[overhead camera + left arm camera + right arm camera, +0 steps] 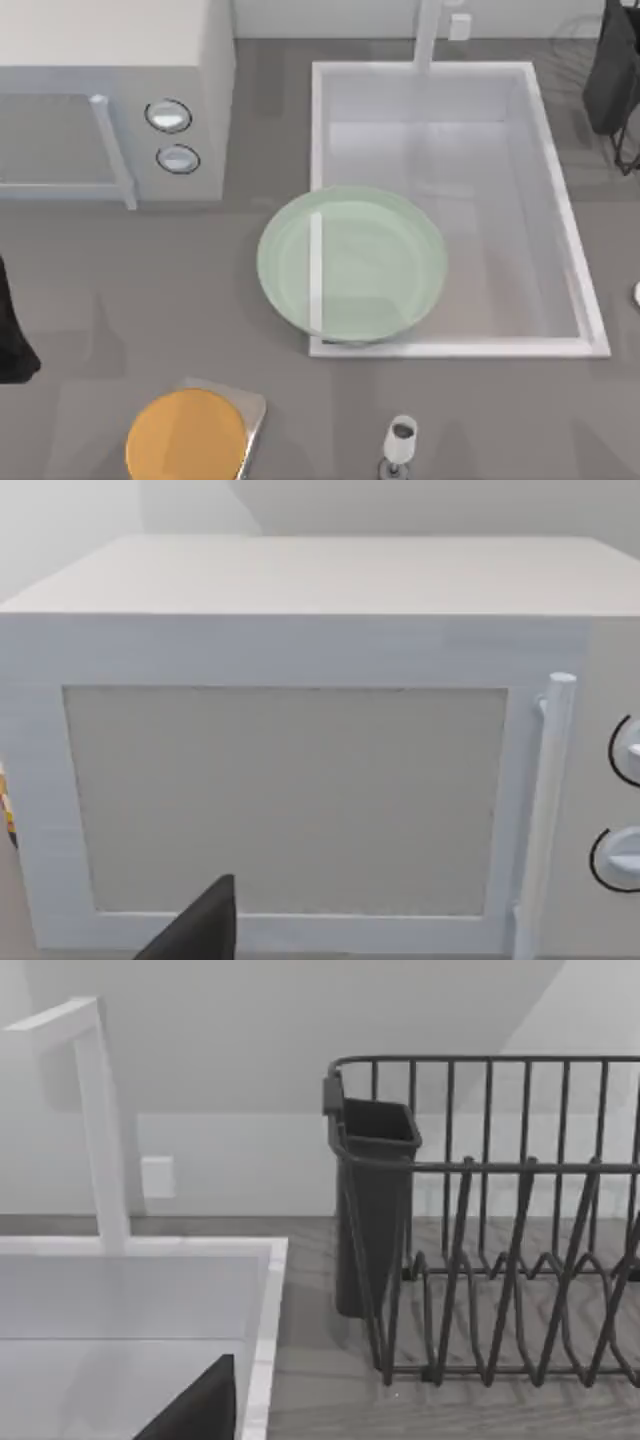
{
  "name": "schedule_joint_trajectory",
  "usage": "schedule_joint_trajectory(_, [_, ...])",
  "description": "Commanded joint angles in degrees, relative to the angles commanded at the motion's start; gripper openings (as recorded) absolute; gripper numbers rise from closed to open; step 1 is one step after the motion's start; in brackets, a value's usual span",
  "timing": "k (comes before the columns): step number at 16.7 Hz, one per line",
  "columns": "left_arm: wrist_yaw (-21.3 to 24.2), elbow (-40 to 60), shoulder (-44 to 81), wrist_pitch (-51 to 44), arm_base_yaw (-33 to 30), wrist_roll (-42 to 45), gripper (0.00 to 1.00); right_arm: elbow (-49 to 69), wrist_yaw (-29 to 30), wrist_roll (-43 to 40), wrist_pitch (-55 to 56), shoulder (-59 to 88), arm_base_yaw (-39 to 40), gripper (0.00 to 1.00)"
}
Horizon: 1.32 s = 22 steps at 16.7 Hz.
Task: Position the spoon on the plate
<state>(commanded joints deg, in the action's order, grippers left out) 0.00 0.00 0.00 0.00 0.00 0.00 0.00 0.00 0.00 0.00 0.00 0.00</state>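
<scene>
The plate (352, 262), round, pale green and glassy, lies at the middle of the table, overlapping the front left corner of the sink's rim. Nothing rests on it. The spoon is out of view. My left arm (12, 335) is a dark shape at the table's left edge, and a dark part of my left gripper (200, 932) faces the microwave door. A dark part of my right gripper (200, 1410) sits near the sink's edge, looking toward the dish rack.
A white microwave (110, 110) stands at the back left. The sink (565, 250) fills the right middle. An orange disc on a grey board (187, 435) and a small stemmed glass (400, 440) stand at the front. A dark dish rack (500, 1220) stands at the back right.
</scene>
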Motion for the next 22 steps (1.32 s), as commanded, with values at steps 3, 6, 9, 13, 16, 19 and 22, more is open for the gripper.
schedule_joint_trajectory(3, [0.0,0.0,0.0,0.0,0.0,0.0,1.00,0.6,0.0,-0.5,-0.6,0.7,-0.1,1.00])
schedule_joint_trajectory(6, [0.0,0.0,0.0,0.0,0.0,0.0,1.00,5.2,0.0,-4.5,-5.0,6.2,-1.1,1.00])
schedule_joint_trajectory(9, [0.0,0.0,0.0,0.0,0.0,0.0,1.00,13.2,0.1,-11.4,-12.6,17.0,-2.9,1.00])
schedule_joint_trajectory(13, [0.0,0.0,0.0,0.0,0.0,0.0,1.00,26.7,0.1,-23.2,-25.6,37.2,-5.9,1.00])
schedule_joint_trajectory(16, [0.0,0.0,0.0,0.0,0.0,0.0,1.00,37.6,0.1,-32.5,-36.0,54.0,-8.3,1.00])
schedule_joint_trajectory(19, [0.0,0.0,0.0,0.0,0.0,0.0,1.00,47.6,0.2,-41.2,-45.7,69.9,-10.5,1.00])
schedule_joint_trajectory(22, [0.0,0.0,0.0,0.0,0.0,0.0,1.00,55.7,0.2,-48.2,-53.4,82.7,-12.3,1.00])
